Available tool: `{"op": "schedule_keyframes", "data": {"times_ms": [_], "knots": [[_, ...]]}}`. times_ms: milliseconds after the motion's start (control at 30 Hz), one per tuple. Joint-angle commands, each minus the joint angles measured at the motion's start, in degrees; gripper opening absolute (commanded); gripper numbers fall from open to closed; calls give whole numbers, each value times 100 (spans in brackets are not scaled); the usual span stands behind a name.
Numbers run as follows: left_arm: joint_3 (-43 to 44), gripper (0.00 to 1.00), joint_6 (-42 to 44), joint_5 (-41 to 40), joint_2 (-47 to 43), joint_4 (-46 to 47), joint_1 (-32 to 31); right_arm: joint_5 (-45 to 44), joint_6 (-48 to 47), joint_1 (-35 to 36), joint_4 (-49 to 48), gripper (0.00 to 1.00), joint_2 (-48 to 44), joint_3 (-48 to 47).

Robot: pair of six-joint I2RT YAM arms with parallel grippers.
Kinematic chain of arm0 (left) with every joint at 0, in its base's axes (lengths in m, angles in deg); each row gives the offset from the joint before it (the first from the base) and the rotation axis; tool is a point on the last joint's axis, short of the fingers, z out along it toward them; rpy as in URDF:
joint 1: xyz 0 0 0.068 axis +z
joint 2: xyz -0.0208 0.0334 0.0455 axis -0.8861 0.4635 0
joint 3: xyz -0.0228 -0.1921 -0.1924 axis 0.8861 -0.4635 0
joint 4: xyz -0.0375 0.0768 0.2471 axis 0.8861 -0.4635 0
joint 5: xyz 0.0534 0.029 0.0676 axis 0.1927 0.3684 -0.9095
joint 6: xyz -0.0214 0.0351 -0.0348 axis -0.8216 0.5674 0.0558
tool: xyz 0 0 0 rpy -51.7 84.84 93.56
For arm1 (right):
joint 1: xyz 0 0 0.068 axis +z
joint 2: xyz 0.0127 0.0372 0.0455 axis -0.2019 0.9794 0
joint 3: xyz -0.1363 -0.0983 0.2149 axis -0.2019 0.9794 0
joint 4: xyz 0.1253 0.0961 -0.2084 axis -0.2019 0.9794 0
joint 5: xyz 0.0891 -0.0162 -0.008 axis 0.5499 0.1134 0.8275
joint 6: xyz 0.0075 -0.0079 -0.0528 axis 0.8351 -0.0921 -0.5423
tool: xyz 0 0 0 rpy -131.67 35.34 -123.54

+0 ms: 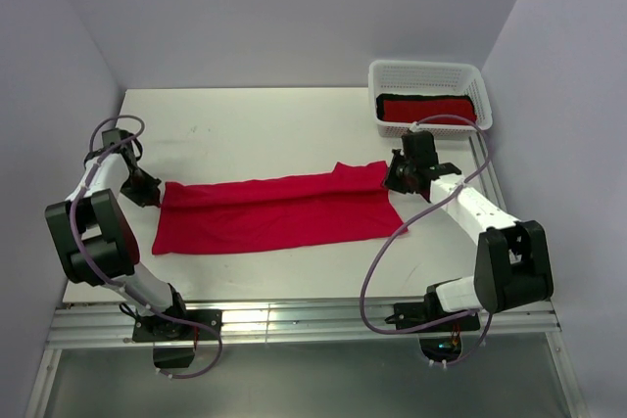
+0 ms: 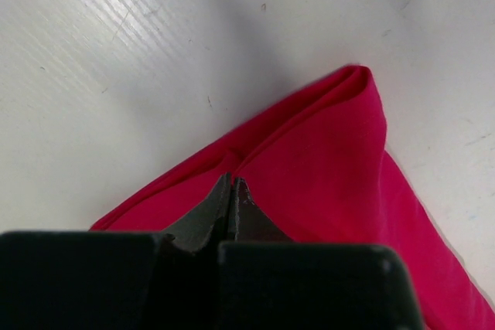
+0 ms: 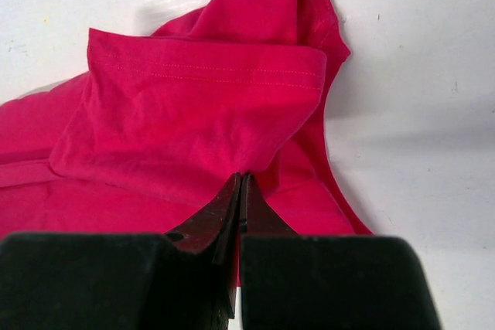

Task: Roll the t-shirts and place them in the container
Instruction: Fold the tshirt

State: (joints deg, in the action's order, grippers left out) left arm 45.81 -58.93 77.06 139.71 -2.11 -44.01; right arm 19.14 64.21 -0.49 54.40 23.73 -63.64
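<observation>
Two claws are both closed on one crimson t-shirt [image 1: 274,212], which lies folded into a long band across the middle of the white worktop [image 1: 255,124], running from centre left to centre right of the overhead frame. At the band's left end, the left claw [image 1: 152,195] sits on the corner of the cloth. In the left wrist view its dark tips [image 2: 233,191] meet with no gap, and the crimson fabric [image 2: 325,168] rises in creases towards them, a folded edge running off to the upper right of the frame. At the band's right end, the right claw [image 1: 400,175] sits where the sleeve sticks up. In the right wrist view its tips [image 3: 241,187] are pressed together at the lower edge of a turned-over flap of the tee [image 3: 193,113], whose stitched hem crosses the upper half of the frame. In the upper right corner of the overhead frame a white mesh basket [image 1: 421,70] rests on the worktop, holding a deeper red bundle [image 1: 431,110] with black cloth [image 1: 421,97] along its far edge.
</observation>
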Motion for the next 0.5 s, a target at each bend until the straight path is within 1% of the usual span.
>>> {"op": "schedule_keyframes", "data": {"times_ms": [0,200,233,300,333,367,400,433,467], "knots": [[-101,0,-6,49,138,106,44,-80,97,53,9,0,45,83],[-84,0,38,137,445,203,35,16,194,176,26,0,387,136],[-40,0,46,137,498,185,35,34,220,185,44,6,431,110],[30,0,64,119,525,168,35,69,238,238,167,22,580,66],[39,0,82,128,508,159,35,78,264,255,228,36,624,-4],[48,0,99,128,473,150,26,95,264,264,272,44,668,-5],[48,5,99,111,437,141,26,52,281,255,334,47,660,-14],[65,18,117,67,333,107,26,34,308,264,343,54,599,-31],[92,26,126,14,271,80,26,60,299,264,343,55,564,-49]]}}
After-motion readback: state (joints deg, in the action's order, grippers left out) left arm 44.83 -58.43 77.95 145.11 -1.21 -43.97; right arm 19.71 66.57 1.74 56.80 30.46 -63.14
